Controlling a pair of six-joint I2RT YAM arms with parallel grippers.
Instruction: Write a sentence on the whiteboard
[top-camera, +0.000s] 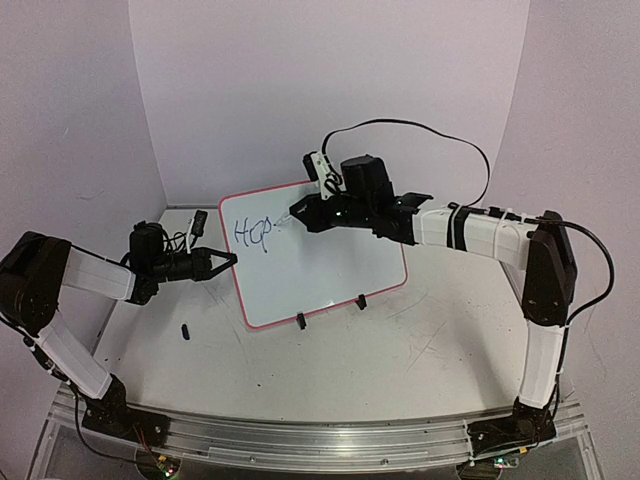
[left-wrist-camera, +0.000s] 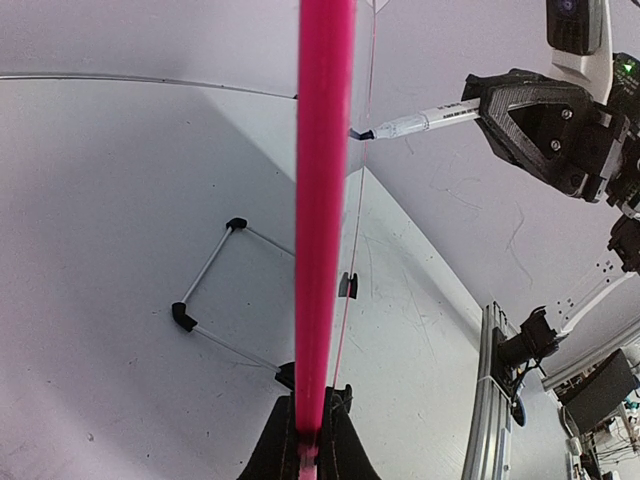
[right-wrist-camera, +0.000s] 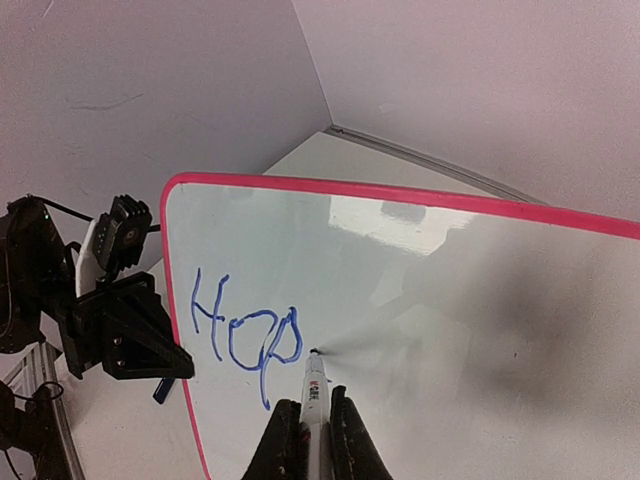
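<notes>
The whiteboard (top-camera: 320, 260) stands tilted on two black clip feet, with a red-pink rim. Blue lettering "Hop" (top-camera: 252, 233) sits at its upper left; it also shows in the right wrist view (right-wrist-camera: 245, 335). My left gripper (top-camera: 228, 261) is shut on the board's left rim, seen as a pink bar (left-wrist-camera: 322, 220) in the left wrist view. My right gripper (right-wrist-camera: 317, 430) is shut on a white marker (right-wrist-camera: 315, 390); its tip touches the board just right of the "p". The marker also shows in the left wrist view (left-wrist-camera: 420, 121).
A small dark marker cap (top-camera: 186, 330) lies on the table left of the board. A wire stand (left-wrist-camera: 215, 275) lies behind the board. Purple walls close the back and sides. A metal rail (top-camera: 320, 440) runs along the near edge.
</notes>
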